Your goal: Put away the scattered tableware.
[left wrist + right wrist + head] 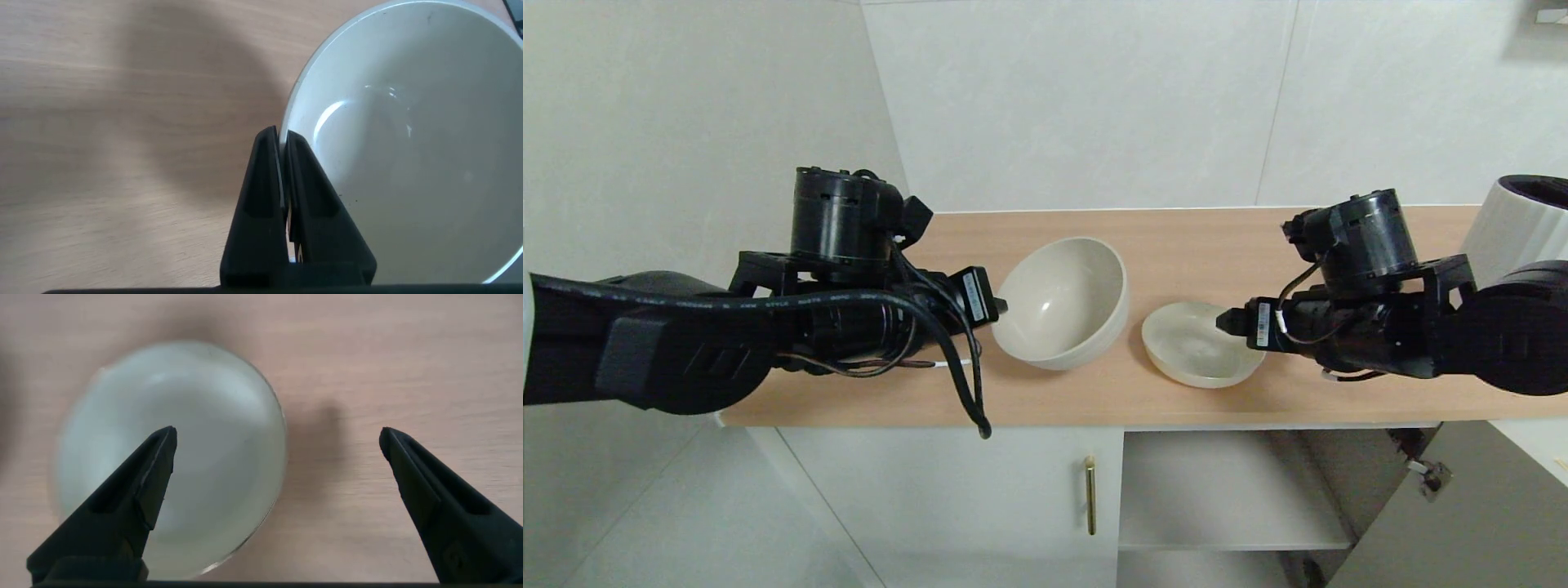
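A large cream bowl (1062,302) (409,147) is tipped on the wooden counter (1192,245), its opening facing up and to the left. My left gripper (999,306) (283,140) is shut on the bowl's near-left rim, which sits pinched between the two fingers. To the right lies a small pale shallow dish (1199,343) (172,449), flat on the counter. My right gripper (1227,320) (276,441) hangs open over the dish's right edge, one finger above the dish and the other above bare wood.
A white cylindrical container (1515,220) stands at the counter's far right. Below the counter is a closed cabinet door with a gold handle (1089,496), an open shelf compartment (1217,490), and a swung-open door (1462,506). Tiled wall lies behind.
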Motion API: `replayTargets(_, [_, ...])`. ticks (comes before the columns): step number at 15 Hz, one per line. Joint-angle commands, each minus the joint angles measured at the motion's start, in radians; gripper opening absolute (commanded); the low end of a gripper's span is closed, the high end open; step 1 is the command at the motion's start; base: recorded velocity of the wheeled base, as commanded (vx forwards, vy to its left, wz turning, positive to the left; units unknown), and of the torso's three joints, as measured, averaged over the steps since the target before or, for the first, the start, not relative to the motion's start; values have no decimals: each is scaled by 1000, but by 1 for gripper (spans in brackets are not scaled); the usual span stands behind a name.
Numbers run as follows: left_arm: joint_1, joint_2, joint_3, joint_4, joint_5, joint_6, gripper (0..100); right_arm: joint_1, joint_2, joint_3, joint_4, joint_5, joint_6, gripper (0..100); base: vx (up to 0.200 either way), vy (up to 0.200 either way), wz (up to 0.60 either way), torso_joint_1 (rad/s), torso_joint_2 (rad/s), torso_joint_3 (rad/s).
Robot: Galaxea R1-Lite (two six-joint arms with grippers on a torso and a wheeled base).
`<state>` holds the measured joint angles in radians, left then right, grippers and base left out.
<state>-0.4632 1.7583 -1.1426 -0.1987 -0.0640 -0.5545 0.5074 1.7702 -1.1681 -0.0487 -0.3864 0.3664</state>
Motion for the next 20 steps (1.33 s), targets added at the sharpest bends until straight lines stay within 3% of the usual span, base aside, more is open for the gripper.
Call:
replayTargets(1, [0,-11,1,-1,0,-1,0,0,41,-4,-2,-2,0,100,0,0,0,0,0,0])
replayTargets(11, [0,-11,1,-1,1,-1,0,0,49,-1,-3,1,2,100,0,0,0,0,0,0])
replayTargets(12, [0,-11,3,-1,1,-1,0,0,49,-1,-3,3,2,0,0,0,0,0,0,0])
replayTargets(20, [3,-13,1,-1,3,-1,0,0,49,1,0,6,2,0,0,0,0,0,0,0])
